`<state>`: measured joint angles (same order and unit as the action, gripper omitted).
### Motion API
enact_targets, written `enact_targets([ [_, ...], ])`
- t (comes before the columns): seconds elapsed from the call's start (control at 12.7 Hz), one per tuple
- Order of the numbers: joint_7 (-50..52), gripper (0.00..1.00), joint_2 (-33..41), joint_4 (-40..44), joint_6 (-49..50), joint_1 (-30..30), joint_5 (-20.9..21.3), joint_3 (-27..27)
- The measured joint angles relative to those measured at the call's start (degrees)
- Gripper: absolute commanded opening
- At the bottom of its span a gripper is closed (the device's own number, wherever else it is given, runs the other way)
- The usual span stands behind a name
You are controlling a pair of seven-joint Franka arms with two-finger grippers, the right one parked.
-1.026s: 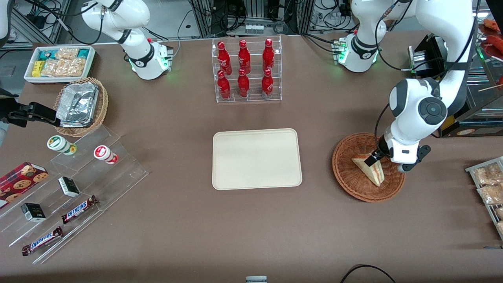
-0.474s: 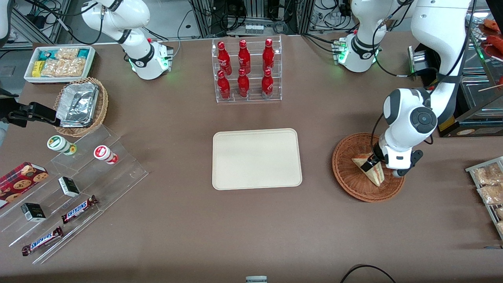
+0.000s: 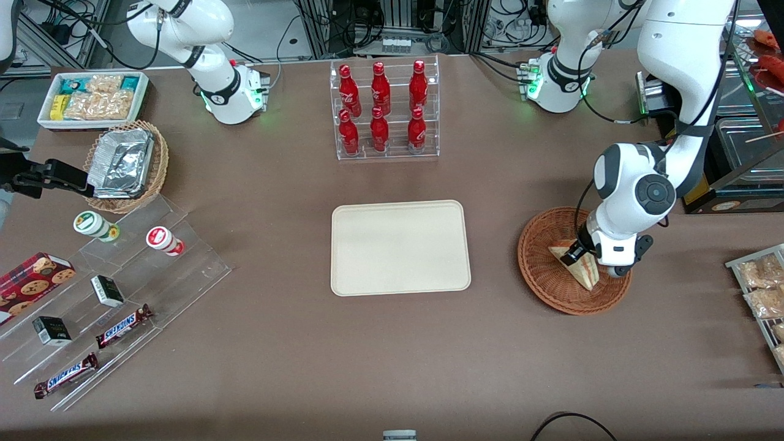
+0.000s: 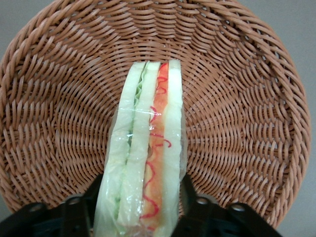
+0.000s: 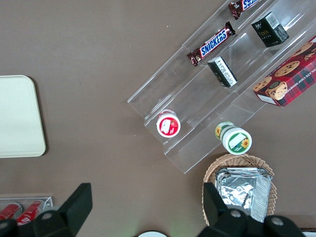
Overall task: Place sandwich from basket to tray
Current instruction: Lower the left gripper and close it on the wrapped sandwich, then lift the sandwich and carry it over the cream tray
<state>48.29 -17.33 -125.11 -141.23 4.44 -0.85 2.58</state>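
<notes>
— what stood on the tabletop toward the parked arm's end?

— a clear stepped rack with two snickers bars, small dark boxes and two round tubs; a tan basket of foil; a white bin of snacks.

— and farther from the front camera?

— six red bottles in a clear stand.
</notes>
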Motion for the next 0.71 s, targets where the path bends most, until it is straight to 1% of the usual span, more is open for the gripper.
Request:
enact_targets([
  [0.16,-2.42,0.00,0.18,0.99,2.42,0.00,0.00,0.01],
  [0.32,-5.76,0.00,0.63,3.38,7.25,0.01,0.01,0.03],
  [0.55,-10.27,0.00,1.74,9.00,17.20,0.79,0.02,0.15],
  [0.71,-11.32,0.00,2.24,13.89,23.81,2.72,0.02,0.44],
])
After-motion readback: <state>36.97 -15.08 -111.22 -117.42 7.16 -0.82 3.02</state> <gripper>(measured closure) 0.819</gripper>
